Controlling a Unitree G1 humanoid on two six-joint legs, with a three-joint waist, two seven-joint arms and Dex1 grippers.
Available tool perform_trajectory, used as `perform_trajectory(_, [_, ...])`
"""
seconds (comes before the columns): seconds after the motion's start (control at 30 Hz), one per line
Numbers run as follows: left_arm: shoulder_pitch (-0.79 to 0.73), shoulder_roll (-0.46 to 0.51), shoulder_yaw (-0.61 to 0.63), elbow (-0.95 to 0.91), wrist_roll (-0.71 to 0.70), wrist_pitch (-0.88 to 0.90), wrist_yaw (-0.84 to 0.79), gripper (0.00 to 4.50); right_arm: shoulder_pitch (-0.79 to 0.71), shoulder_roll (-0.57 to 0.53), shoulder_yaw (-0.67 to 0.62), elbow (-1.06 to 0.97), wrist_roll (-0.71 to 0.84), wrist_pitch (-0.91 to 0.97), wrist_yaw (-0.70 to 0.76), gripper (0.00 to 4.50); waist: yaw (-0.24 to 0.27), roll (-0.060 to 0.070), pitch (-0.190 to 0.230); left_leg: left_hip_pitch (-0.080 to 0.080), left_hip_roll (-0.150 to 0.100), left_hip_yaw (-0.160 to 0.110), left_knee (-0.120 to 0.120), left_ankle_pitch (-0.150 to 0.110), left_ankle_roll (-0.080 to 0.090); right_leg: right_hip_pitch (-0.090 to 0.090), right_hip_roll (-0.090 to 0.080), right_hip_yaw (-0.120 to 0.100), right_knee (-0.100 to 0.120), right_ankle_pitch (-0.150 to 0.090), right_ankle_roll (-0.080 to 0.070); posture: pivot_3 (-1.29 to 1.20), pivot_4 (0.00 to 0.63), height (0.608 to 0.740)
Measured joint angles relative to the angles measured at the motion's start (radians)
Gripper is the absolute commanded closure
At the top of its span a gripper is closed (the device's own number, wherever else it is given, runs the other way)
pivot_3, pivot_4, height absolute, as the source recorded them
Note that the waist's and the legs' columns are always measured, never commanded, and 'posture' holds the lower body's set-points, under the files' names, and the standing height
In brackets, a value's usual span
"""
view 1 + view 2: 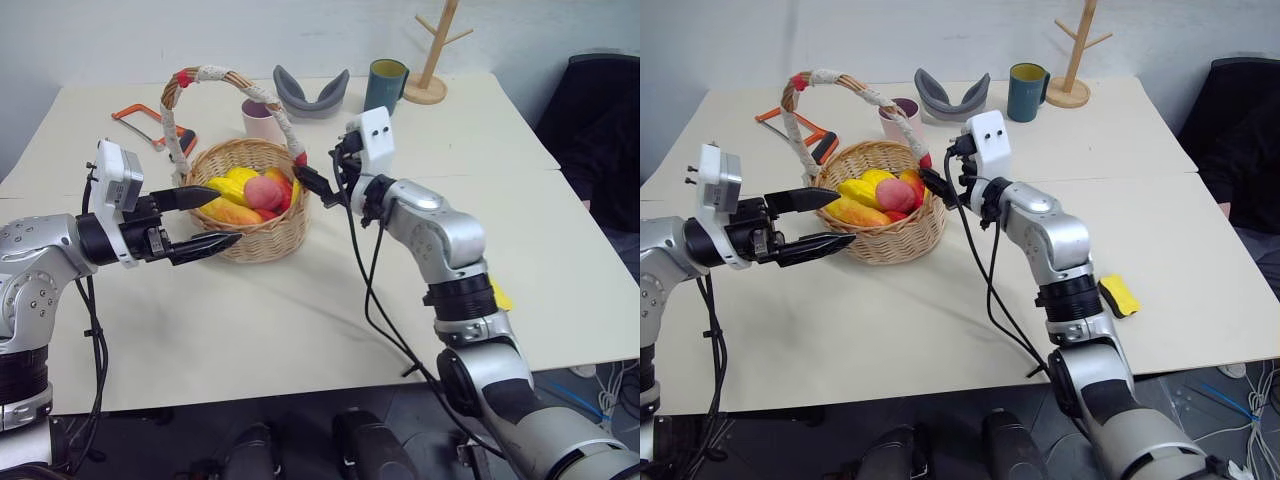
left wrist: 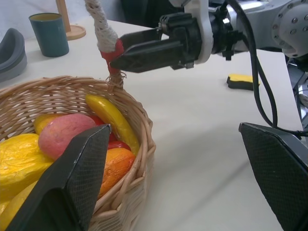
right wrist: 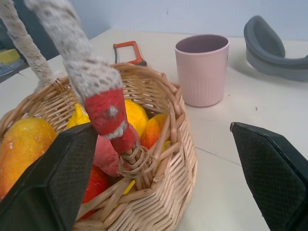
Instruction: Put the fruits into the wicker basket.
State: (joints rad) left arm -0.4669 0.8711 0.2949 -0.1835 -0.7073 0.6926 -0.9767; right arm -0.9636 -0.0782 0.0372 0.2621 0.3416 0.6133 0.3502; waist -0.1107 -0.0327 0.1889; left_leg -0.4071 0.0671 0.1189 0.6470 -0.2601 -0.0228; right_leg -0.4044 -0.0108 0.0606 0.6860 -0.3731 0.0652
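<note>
Worktop (image 1: 300, 330) carries the wicker basket (image 1: 262, 238), set left of centre, nearer the far edge than the near one. Both fruits are inside it: mango (image 1: 232, 212) at the near-left, peach (image 1: 263, 191) in the middle, among other yellow and orange pieces. Left gripper (image 1: 202, 219) hangs at the basket's left rim, jaws wide, empty. Right gripper (image 1: 312, 182) sits at the right rim by the handle's red tie, jaws wide, empty. Pink cup (image 1: 262, 122) stands just behind the basket. Sponge (image 1: 1119, 295) lies near the right edge.

A cream table (image 1: 300, 330) (two tops pushed together) stands against a plain pale wall (image 1: 200, 35).
</note>
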Motion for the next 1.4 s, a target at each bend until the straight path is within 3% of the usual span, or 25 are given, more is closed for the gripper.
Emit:
perform_trajectory(0.37, [-0.035,-0.033,-0.009,0.002,0.000,-0.014,0.016,0.00,-0.013,0.015,0.024,0.073,-0.088,-0.169,0.026,4.17,0.000,0.000,0.000,0.000,0.000,0.000,0.000,0.000,0.000,-0.001,0.000,0.000,0.002,0.000,0.000,0.00,0.150,0.740])
perform_trajectory(0.43, [-0.043,-0.042,-0.021,0.005,0.003,-0.019,0.017,0.00,0.000,0.002,0.023,0.049,-0.093,-0.160,0.033,4.45,0.001,0.000,0.000,0.000,0.000,0.000,0.000,0.000,0.000,-0.001,0.000,0.000,0.003,0.000,0.000,0.00,0.150,0.740])
perform_trajectory(0.6, [-0.080,-0.066,-0.043,0.035,0.005,-0.023,0.025,0.00,0.070,-0.118,-0.093,-0.159,-0.010,-0.053,0.039,4.46,0.023,0.000,0.000,-0.003,-0.001,0.000,0.002,0.000,0.000,-0.003,-0.001,0.000,0.002,0.000,0.000,0.00,0.150,0.740])
perform_trajectory(0.83, [-0.114,-0.095,-0.081,0.044,0.005,-0.027,0.016,0.00,0.265,-0.429,-0.305,-0.426,0.079,0.087,0.076,4.46,0.034,0.000,0.000,-0.003,-0.001,0.000,0.001,0.000,0.000,-0.003,0.000,0.001,0.001,0.000,0.000,0.00,0.150,0.740])
perform_trajectory(0.97, [-0.141,-0.129,-0.105,0.059,0.002,-0.028,0.000,0.00,0.421,-0.572,-0.382,-0.464,0.055,0.065,0.112,4.46,0.028,0.000,0.000,-0.002,0.000,0.002,0.001,0.000,0.000,-0.003,0.001,0.002,0.001,0.000,0.000,0.00,0.150,0.740])
perform_trajectory(1.07, [-0.161,-0.152,-0.122,0.077,0.001,-0.028,-0.020,0.00,0.495,-0.592,-0.408,-0.455,0.031,0.016,0.118,4.46,0.021,0.000,0.000,0.001,0.000,0.004,0.000,0.001,-0.002,-0.003,0.003,0.006,0.002,0.000,0.000,0.00,0.150,0.740])
perform_trajectory(1.23, [-0.209,-0.197,-0.168,0.094,0.004,-0.034,-0.051,0.00,0.588,-0.591,-0.424,-0.419,0.011,-0.119,0.137,2.85,0.028,0.000,0.000,0.001,0.000,0.003,0.000,0.002,-0.003,-0.002,0.004,0.007,0.002,0.000,0.000,0.00,0.150,0.740])
perform_trajectory(1.4, [-0.231,-0.211,-0.191,0.125,0.007,-0.041,-0.076,0.00,0.675,-0.618,-0.475,-0.431,0.058,-0.134,0.200,1.09,0.032,0.001,0.001,0.001,-0.001,0.002,0.000,0.002,-0.002,-0.002,0.004,0.007,0.002,0.000,0.001,0.00,0.150,0.740])
